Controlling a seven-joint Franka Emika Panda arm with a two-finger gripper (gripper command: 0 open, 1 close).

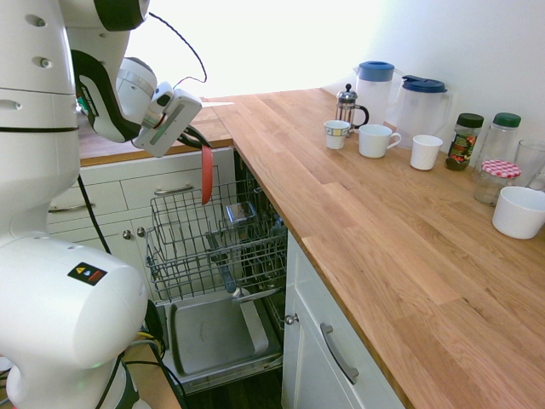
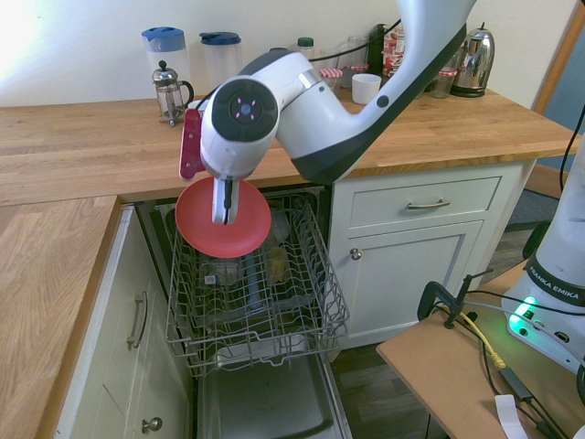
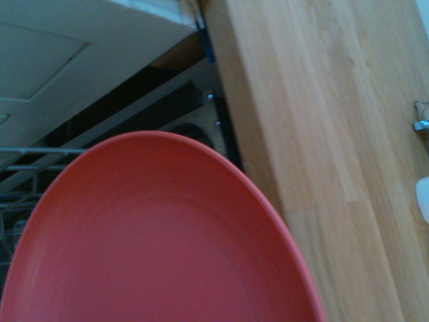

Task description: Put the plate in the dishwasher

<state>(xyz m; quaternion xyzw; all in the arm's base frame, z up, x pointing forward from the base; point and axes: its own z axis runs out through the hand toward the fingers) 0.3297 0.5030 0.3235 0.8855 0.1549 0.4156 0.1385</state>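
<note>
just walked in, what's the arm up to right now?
It's loading the dishwasher. The gripper is shut on the rim of the red plate, holding it on edge in the air over the pulled-out wire rack. The plate is not yet in the rack. The dishwasher door is folded down below. Mugs, jugs and jars on the wooden counter are untouched.
</note>
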